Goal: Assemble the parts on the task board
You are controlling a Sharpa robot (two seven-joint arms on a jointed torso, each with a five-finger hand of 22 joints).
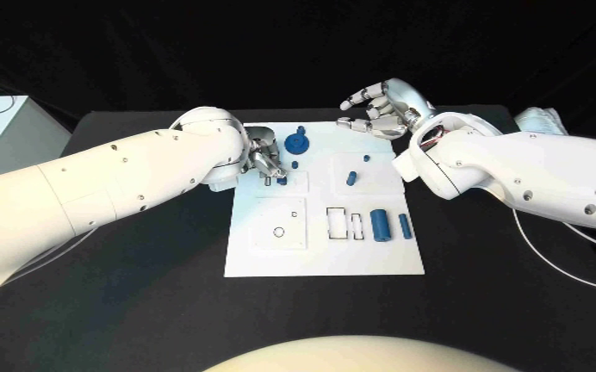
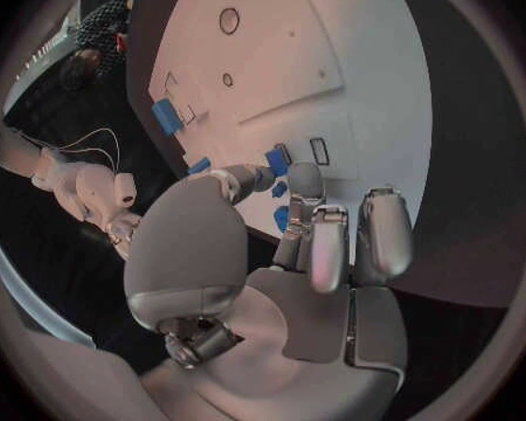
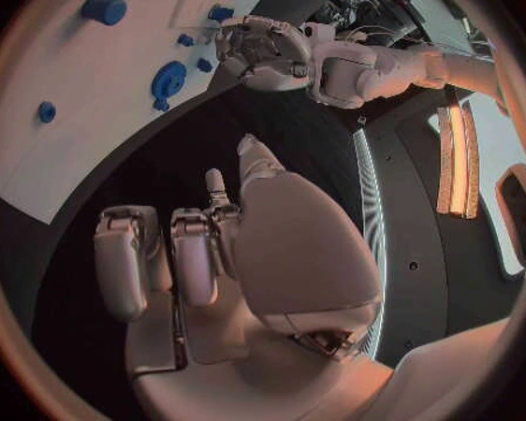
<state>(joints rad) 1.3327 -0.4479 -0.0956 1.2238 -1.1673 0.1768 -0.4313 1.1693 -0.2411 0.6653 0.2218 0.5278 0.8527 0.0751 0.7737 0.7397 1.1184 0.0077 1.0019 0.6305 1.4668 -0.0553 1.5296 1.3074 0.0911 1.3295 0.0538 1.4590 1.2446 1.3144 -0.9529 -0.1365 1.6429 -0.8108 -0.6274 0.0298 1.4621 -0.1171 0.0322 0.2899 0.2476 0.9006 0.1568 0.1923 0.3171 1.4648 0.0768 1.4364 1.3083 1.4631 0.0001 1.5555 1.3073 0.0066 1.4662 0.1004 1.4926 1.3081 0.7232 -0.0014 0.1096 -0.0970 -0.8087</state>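
Evidently the left hand (image 1: 261, 158) has its fingers bent down over the task board (image 1: 317, 251), tips just beside a small blue part (image 1: 282, 179); whether they pinch it I cannot tell. That part looks rigid, light and smooth (likely slippery), best pinched across its sides. Beyond the board's far edge, the right hand (image 1: 385, 109) hovers with fingers loosely curled, holding nothing.

The task board (image 1: 325, 251) is white, marked with thin dark outlines of rectangles and small circles, and it lies on a black table (image 1: 124, 303). The parts on it are blue: a round gear-like piece (image 1: 297, 143), two cylinders lying on their sides and several small pegs (image 1: 351, 178). Both arms are white, and the left hand (image 1: 262, 157) and right hand (image 1: 382, 109) are silver. A pale, perhaps light blue, object (image 1: 542, 120) sits at the table's far right edge.
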